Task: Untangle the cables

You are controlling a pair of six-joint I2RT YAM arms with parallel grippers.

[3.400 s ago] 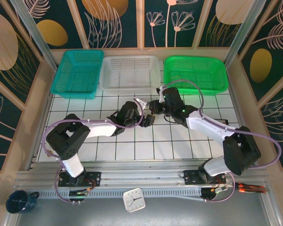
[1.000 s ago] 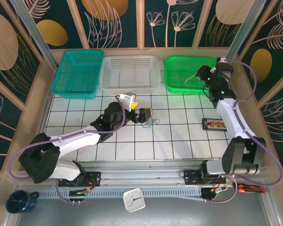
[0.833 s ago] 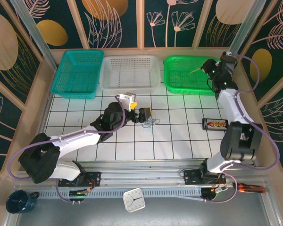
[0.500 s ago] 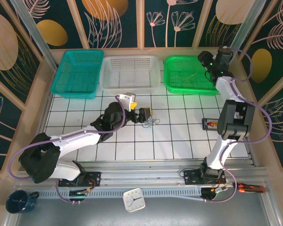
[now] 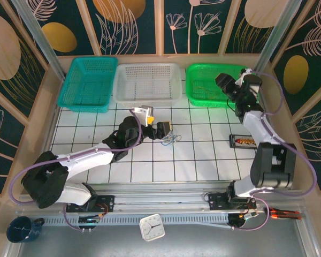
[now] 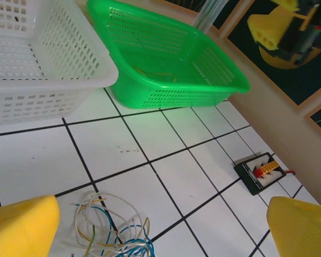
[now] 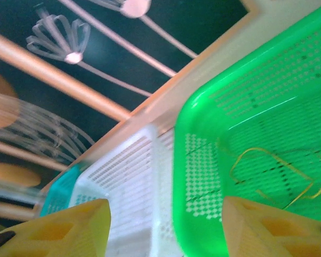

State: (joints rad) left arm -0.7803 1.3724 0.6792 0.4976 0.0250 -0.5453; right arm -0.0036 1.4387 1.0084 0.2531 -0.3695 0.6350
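Here, the left claw (image 6: pixel 160 217) is spread wide and empty, hovering well above the middle of the tabletop (image 5: pixel 203 160). The knot of cables (image 6: pixel 115 235) (blue, white and yellowish strands) lies on a tile between its yellow fingers (image 6: pixel 21 225), nearer the left one; it does not touch them. The right claw (image 7: pixel 166 214) hangs released, gripping nothing, over the green basket (image 7: pixel 246 107) at the far right corner, where one yellowish cable (image 7: pixel 289 163) lies loose on the basket floor. A white basket (image 6: pixel 43 64) sits just beside it along the far edge.
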